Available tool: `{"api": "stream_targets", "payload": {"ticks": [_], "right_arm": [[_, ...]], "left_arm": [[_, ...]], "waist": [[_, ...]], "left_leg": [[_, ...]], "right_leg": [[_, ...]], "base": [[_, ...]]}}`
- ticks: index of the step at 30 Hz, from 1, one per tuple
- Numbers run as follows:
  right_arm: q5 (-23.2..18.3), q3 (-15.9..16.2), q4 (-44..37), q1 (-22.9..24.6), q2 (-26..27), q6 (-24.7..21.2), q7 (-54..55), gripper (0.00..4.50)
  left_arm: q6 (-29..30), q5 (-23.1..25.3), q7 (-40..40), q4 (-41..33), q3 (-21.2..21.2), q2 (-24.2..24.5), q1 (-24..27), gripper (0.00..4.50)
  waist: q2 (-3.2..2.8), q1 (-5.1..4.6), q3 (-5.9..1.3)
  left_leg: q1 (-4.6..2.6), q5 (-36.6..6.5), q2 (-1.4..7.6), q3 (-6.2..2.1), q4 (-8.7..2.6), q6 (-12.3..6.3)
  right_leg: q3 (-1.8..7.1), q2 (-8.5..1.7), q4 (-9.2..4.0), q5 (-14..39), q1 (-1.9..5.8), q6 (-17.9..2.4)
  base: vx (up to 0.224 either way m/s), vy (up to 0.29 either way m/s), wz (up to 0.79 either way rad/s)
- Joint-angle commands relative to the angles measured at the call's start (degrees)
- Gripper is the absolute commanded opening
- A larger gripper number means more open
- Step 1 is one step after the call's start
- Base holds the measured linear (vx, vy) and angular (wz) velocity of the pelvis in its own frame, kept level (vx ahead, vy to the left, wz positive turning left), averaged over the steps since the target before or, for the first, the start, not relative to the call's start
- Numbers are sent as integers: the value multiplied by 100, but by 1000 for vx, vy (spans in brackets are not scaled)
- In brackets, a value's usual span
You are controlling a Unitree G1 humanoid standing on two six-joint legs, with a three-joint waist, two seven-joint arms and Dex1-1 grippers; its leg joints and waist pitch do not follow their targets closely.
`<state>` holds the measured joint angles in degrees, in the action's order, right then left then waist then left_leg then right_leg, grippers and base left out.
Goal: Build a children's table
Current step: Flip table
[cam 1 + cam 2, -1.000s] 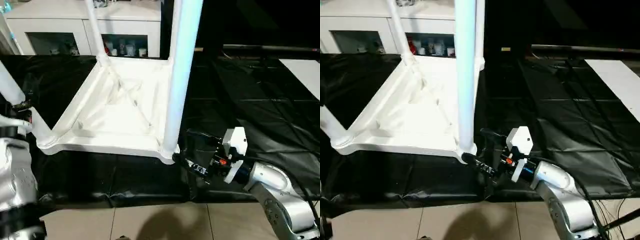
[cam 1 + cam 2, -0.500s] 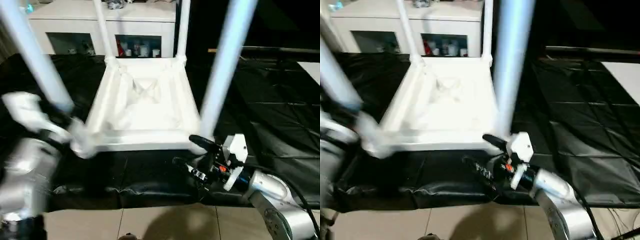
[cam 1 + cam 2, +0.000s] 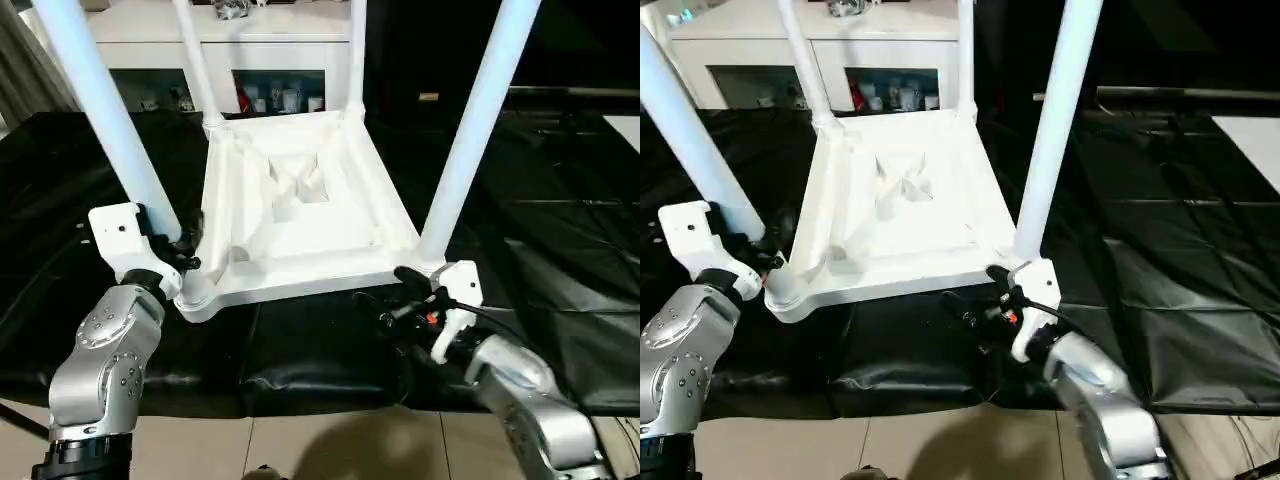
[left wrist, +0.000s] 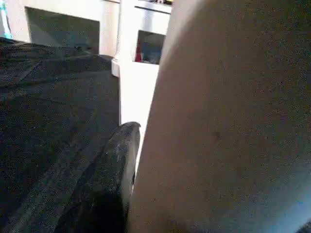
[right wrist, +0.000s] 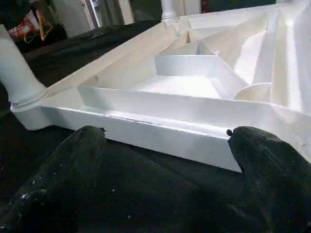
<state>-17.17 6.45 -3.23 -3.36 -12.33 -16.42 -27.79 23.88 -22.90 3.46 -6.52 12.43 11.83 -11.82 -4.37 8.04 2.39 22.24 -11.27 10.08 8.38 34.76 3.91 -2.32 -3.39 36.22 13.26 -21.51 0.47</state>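
Observation:
The children's table (image 3: 300, 215) lies upside down on the black sheet, ribbed underside up, with all four white legs standing in the corner sockets. My left gripper (image 3: 183, 255) is at the foot of the near-left leg (image 3: 110, 110). It is shut on that leg, and one black finger (image 4: 114, 160) lies flat against the tube. My right gripper (image 3: 385, 290) hovers low just in front of the near-right corner, below the near-right leg (image 3: 480, 130). It is open, and the table's front rim (image 5: 160, 133) shows between its fingers untouched.
A large table covered with a black sheet (image 3: 560, 230) carries everything. Behind it stands a white cabinet (image 3: 250, 60) with glass doors. Tiled floor (image 3: 330, 440) shows at the near edge, and a white panel (image 3: 630, 125) lies at the far right.
The camera has swung, so the whole scene has shifted. My left gripper has come in to the foot of the near-left leg and closed on it. My right gripper stays open by the near-right corner.

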Motion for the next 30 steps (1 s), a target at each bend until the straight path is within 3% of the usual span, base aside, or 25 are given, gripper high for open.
{"api": "stream_targets", "payload": {"ticks": [1,10,14,18,20,22,25,30], "right_arm": [[-2,-39,8,-92,42,-127,87,450],[-362,-145,-29,-69,314,-374,91,450],[-770,-366,-85,-160,485,-783,141,450],[-908,-528,-63,-240,554,-913,231,450],[-1132,-707,-8,-351,658,-955,276,450],[-1434,-894,-23,-483,797,-970,267,450],[-1722,-1086,-15,-628,960,-1022,354,450],[-1708,-1360,456,-1040,1203,-1054,758,450]], "left_arm": [[116,-154,-20,-104,-36,-100,-78,212],[87,-1287,165,-530,67,-1073,-78,208],[23,-1409,261,-607,10,-1425,-16,208],[57,-1413,355,-682,-36,-1525,34,208],[61,-1306,402,-689,-73,-1520,44,208],[53,-1333,420,-686,-90,-1522,42,208],[57,-1374,416,-699,-101,-1526,42,208],[29,-1390,442,-717,-79,-1548,62,208]], "waist": [[2,-54,-294],[51,-11,-365],[60,3,-350],[91,-28,-334],[80,-37,-339],[108,-45,-339],[87,-37,-346],[101,-82,-354]], "left_leg": [[-57,-1234,245,-99,-475,109],[-2,-454,240,-58,-371,-157],[-1,-588,254,-50,-385,-221],[12,-626,244,-46,-403,-192],[10,-615,238,-48,-401,-174],[-2,-617,247,-45,-404,-185],[-10,-558,251,-45,-400,-192],[13,-403,231,-41,-403,-125]], "right_leg": [[252,-397,-511,820,135,-748],[229,-394,-399,-305,156,-894],[233,-402,-417,-52,144,-942],[231,-397,-450,167,153,-768],[231,-401,-458,241,156,-703],[233,-400,-469,342,144,-657],[234,-398,-456,293,136,-675],[216,-396,-415,16,159,-746]], "base": [[0,0,0],[0,0,0],[0,0,0],[0,0,0],[0,0,0],[0,0,0],[0,0,0],[0,0,0]]}}
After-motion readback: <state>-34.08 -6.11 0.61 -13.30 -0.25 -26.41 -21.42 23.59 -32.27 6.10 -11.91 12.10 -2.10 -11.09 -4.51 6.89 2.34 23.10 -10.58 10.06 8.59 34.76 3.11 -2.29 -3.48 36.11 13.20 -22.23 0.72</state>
